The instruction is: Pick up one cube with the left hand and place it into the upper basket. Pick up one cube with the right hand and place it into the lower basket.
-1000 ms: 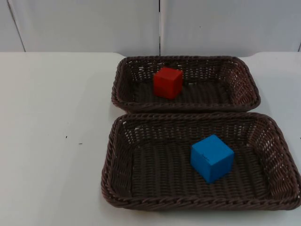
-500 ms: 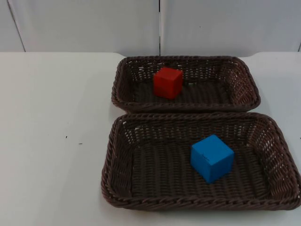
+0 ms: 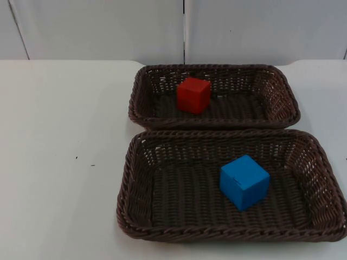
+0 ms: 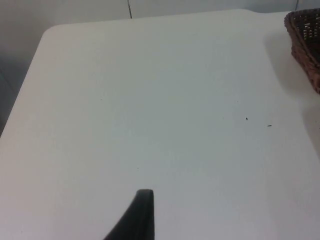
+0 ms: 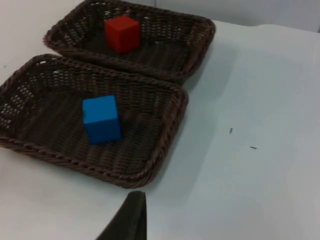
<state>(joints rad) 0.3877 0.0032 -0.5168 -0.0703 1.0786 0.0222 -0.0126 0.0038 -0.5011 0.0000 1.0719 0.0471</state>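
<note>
A red cube (image 3: 193, 95) rests in the upper brown wicker basket (image 3: 214, 67), left of its middle. A blue cube (image 3: 244, 181) lies in the lower basket (image 3: 217, 132), right of its middle. The right wrist view takes in both: the red cube (image 5: 121, 33) in the farther basket (image 5: 200, 45) and the blue cube (image 5: 101, 119) in the nearer basket (image 5: 165, 135). My right gripper (image 5: 132, 215) hangs over bare table, off to the baskets' right side and clear of them. My left gripper (image 4: 142, 215) waits over bare table well left of the baskets, with one basket's corner (image 4: 306, 40) in sight.
The two baskets stand close together, one behind the other, on the white table (image 3: 59, 135). A grey partition wall (image 3: 97, 27) closes off the back. Open table lies left of the baskets, and a narrower strip to their right.
</note>
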